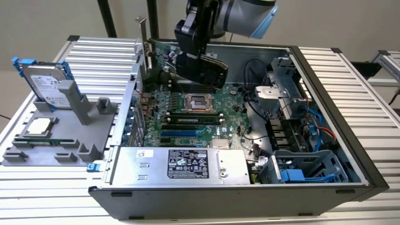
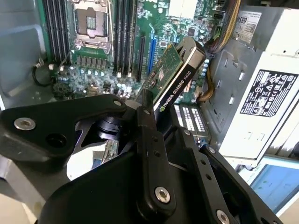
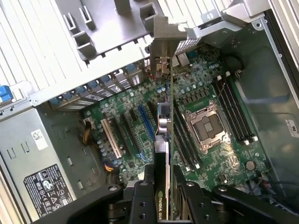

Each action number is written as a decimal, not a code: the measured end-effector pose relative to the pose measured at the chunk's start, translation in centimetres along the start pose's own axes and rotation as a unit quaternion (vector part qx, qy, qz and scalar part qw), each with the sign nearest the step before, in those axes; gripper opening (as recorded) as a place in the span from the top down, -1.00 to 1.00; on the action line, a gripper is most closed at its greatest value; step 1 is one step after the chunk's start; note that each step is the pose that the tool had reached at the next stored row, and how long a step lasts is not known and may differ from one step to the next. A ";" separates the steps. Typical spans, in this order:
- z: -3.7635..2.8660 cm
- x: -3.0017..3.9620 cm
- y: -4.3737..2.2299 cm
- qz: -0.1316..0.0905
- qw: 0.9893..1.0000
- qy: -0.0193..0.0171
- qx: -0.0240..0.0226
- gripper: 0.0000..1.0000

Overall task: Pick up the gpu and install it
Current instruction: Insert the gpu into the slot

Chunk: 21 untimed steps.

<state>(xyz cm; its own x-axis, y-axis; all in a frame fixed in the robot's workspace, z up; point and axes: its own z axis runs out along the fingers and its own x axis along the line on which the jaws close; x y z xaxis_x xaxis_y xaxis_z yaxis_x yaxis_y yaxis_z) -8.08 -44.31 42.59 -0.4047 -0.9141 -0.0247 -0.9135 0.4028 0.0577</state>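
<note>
**gpu pinched on edge over the open case**

You have the gripper clamped on the gpu, one matte black finger on each flat face. In the first wrist view you see the card edge-on as a thin green strip. It runs away from the fingers to its bent silver metal bracket, which stands beside the case's perforated slot wall.

In the second wrist view the gpu shows a green board backed by a glossy black shroud. It is tilted above the long blue and black expansion slots.

Below it lies the green motherboard with its square metal-framed CPU socket. From the exterior view you can tell that the card's edge touches no slot.

The boxy grey power supply sits in the case's near corner.
</note>
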 end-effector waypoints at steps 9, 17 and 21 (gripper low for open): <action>0.00 0.00 0.00 -0.052 0.999 0.003 -0.001 1.00; -0.01 0.00 0.00 -0.101 0.995 0.006 -0.002 1.00; -0.01 0.00 0.00 -0.125 0.992 0.007 -0.003 1.00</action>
<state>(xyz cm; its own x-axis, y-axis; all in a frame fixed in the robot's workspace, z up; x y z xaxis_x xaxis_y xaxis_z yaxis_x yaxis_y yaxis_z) -8.08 -44.31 42.60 -0.1639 -0.9862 -0.0247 -0.9851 0.1623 0.0577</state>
